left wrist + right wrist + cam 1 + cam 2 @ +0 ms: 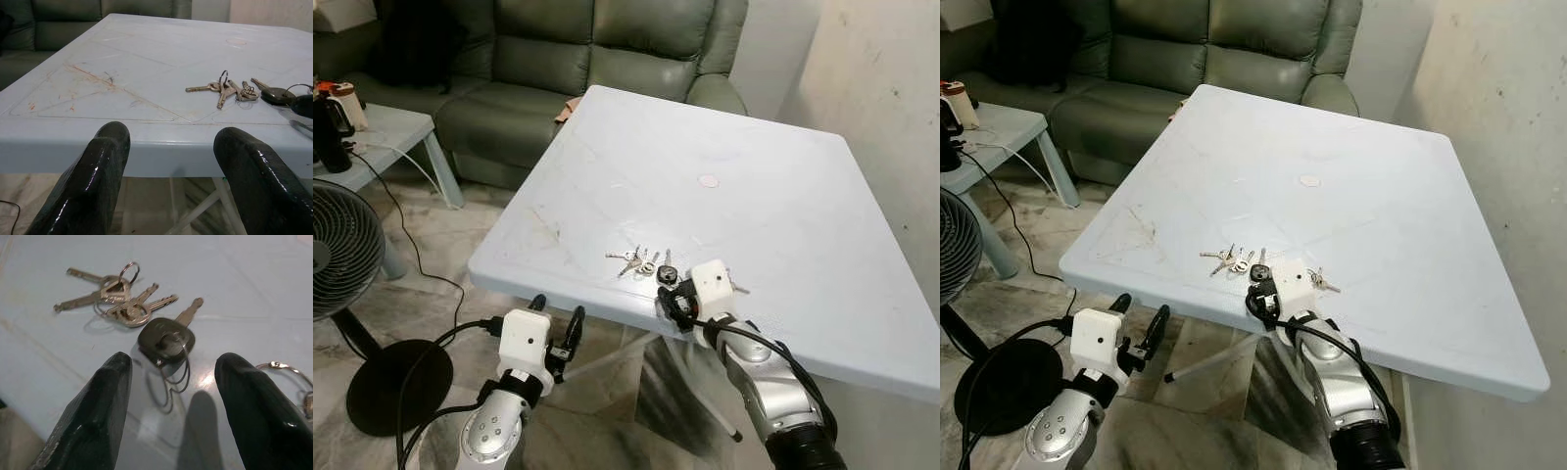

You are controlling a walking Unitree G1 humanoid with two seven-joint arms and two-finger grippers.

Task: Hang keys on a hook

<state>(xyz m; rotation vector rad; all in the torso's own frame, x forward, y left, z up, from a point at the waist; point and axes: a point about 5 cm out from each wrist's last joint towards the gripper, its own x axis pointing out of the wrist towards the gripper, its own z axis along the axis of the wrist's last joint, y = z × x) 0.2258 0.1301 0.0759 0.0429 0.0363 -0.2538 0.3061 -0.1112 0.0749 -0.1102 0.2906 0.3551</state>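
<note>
Pale blue plastic table (783,196) carries the keys (646,262) near its front edge, lying flat and loose. Right gripper (171,377) rests at that edge just beside the black-headed key (165,340), jaws spread, gripping nothing. Left gripper (558,318) is held in front of the table edge, jaws spread. Beyond the table stands a green sofa (587,59); a fan (347,264) stands beside the table.

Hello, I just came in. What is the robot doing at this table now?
The robot stands at the near edge of a white table where a bunch of keys lies. Its right gripper is over the tabletop, fingers open on either side of the black-headed key, not yet holding it. The left gripper is open too, just in front of the table edge. Nothing is lifted yet.
</note>
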